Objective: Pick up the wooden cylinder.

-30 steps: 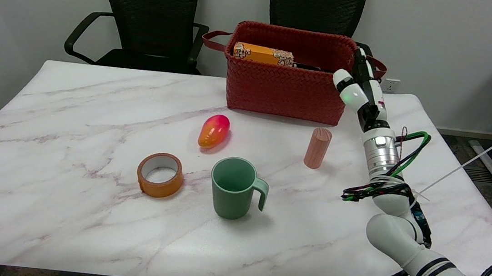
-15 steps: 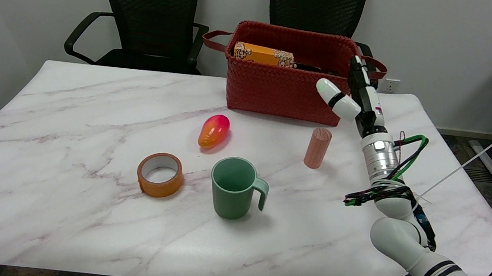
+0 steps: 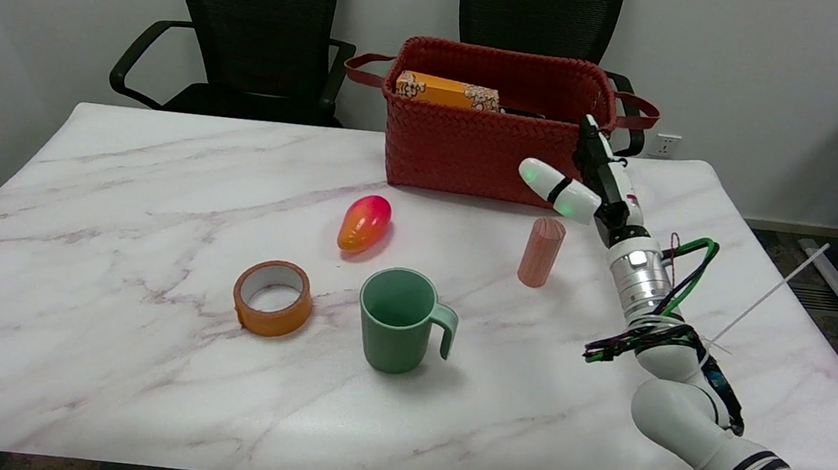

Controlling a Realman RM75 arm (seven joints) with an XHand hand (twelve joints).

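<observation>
One green mug stood nearest, orange tape roll left of it. Wooden cylinder upright beyond mug, to right, untouched on table. Right hand hovered just above cylinder, fingers spread, holding nothing. Red basket behind cylinder.

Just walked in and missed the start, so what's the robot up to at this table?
The robot's right hand is reaching toward the upright pale wooden cylinder on the white marble table. The hand is open, holds nothing, and sits just above and to the right of the cylinder's top, in front of the red woven basket; it has not touched it yet. A red-orange mango-shaped toy, an orange tape roll and a green mug stand untouched.
</observation>
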